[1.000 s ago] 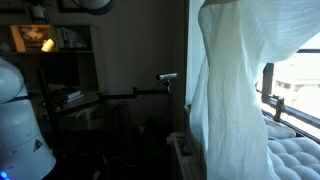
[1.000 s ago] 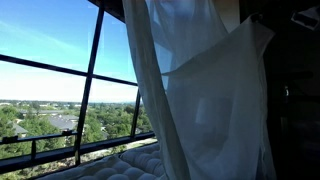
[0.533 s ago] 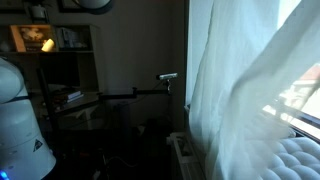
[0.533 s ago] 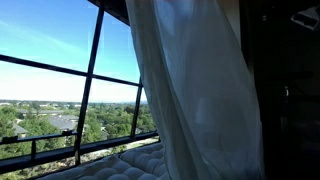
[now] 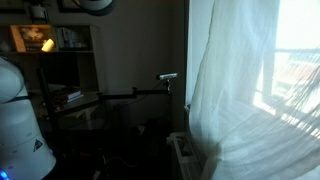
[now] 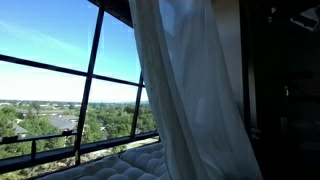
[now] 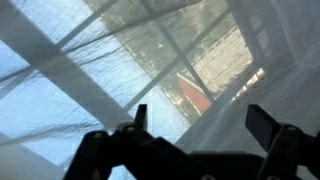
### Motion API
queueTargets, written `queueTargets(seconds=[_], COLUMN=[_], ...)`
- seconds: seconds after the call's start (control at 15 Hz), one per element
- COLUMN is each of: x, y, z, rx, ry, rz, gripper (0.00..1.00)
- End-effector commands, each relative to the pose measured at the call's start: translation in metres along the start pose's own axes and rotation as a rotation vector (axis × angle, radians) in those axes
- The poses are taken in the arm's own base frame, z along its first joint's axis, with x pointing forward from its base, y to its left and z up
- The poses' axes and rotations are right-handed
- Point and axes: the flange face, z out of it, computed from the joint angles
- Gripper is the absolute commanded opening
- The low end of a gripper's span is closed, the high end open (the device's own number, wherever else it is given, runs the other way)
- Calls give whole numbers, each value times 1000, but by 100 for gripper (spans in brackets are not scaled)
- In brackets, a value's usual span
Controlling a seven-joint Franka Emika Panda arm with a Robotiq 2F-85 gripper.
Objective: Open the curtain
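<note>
The curtain [image 5: 240, 90] is a tall sheer white panel hanging in soft folds in front of the window, also seen in the exterior view from the side [image 6: 190, 90]. In the wrist view its fabric [image 7: 60, 90] fills the picture, with the window bars and buildings showing through it. My gripper [image 7: 200, 118] stands open just in front of the fabric, its two dark fingers [image 7: 262, 124] wide apart with nothing between them. In one exterior view the gripper is out of frame; in the other it shows dimly in the shadow at the top right.
A white tufted cushion [image 6: 130, 165] lies below the window, whose dark frame [image 6: 88, 90] shows beside the curtain. A white robot body [image 5: 20, 120] stands at the near left. Dark shelves [image 5: 60, 60] and a small camera on a stand [image 5: 168, 77] are behind.
The curtain's lifted, bunched part has dropped and the fabric has swung back across the window. The gripper has gone from shut on the fabric to open.
</note>
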Motion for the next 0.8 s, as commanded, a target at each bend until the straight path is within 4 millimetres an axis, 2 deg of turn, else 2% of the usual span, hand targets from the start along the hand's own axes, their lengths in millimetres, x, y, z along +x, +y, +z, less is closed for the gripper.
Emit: queueTargets(seconds=[0.0,0.07,0.73], x=[5,0,3], y=[-2,-1,-3], z=[4,1,2], rx=[4,3,7], ry=[0,-1,3], rz=[-10,-2,-4], gripper=[100,100,100])
